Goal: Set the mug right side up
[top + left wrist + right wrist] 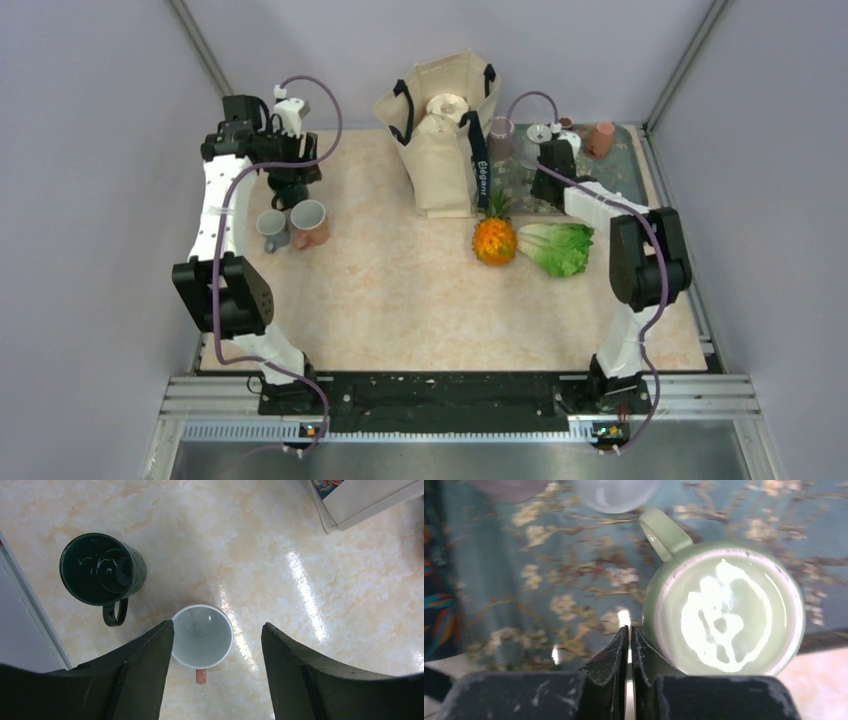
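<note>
Left item: terracotta-pink ceramic mug with a white inside (202,637), on the peach marble-patterned table top (300,580), at the left side of the work area.
Attitude of item: standing on its base, mouth up, with the white interior open to the left wrist camera. Its handle points toward the near edge of that view.
Neighbour: dark green glossy mug (102,570), also mouth up, just beside that item and not touching it.
Left gripper (217,626): fingers spread wide with nothing between them. It hangs above the pink mug, one finger showing either side of the rim.
Right gripper (628,630): fingers pressed together, holding nothing, over a teal floral mat (524,580).
Beside right gripper: pale green mug (724,612) on the mat. Its base faces up, under the glare.
Other stock: cream canvas tote bag (445,140), orange pineapple (495,240), green lettuce (560,247).
Progress: by my judgement the righting is not yet done.
Left to do: gripping the pale green mug with the right gripper and turning it mouth up.
</note>
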